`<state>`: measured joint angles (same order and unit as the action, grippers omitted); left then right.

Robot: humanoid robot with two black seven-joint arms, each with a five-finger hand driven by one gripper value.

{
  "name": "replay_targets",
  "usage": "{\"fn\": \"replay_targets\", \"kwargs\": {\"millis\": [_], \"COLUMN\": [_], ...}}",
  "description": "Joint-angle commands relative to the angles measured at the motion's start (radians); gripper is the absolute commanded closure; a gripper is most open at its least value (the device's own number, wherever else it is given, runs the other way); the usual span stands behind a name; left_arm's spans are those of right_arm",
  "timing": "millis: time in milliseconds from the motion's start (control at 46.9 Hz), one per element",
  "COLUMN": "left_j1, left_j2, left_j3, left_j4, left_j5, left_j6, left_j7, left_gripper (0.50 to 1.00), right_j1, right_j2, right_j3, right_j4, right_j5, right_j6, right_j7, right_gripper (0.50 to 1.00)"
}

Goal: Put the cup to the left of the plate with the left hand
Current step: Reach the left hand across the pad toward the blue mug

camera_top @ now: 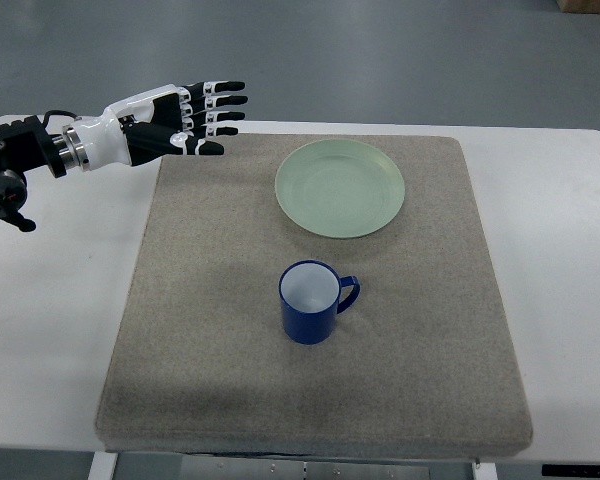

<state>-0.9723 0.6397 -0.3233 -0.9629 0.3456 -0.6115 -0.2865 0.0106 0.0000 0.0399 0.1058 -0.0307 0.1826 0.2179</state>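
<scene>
Top view, my left robot hand (pixel 185 120) fingers spread, holding nothing, plate (pixel 340 188) just beyond fingertips, blue cup (pixel 310 301) upright, well apart, nearer me.

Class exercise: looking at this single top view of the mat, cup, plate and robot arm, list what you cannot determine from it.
- Right hand: not in the top view at all.
- Left arm behind the left hand: cut off by the picture's left edge.
- Underside of the blue cup and of the green plate: hidden by their own bodies.
- Most of the table's legs: hidden beneath the mat and tabletop.
</scene>
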Motion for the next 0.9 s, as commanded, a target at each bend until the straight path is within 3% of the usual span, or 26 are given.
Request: {"fn": "replay_targets", "kwargs": {"millis": [0, 277, 874], "left_j1": [0.024, 0.115, 0.218], "left_j2": [0.052, 0.176, 0.009], "left_j3": [-0.008, -0.01, -0.003], "left_j4": [-0.057, -0.24, -0.238], "left_j5": [0.064, 0.135, 0.216], "left_j6": [0.001, 0.001, 0.001], "left_j7": [-0.005, -0.034, -0.031], "left_gripper": [0.506, 0.506, 0.506], "right_j1": [0.0, 0.0, 0.0], "right_j2": [0.0, 0.0, 0.0], "right_j3": [0.0, 0.0, 0.0], "right_j4": [0.0, 0.0, 0.0], "right_j5": [0.0, 0.0, 0.0], "right_j6": [0.0, 0.0, 0.0], "right_j7": [0.0, 0.0, 0.0], "right_gripper": [0.568, 0.568, 0.568]}}
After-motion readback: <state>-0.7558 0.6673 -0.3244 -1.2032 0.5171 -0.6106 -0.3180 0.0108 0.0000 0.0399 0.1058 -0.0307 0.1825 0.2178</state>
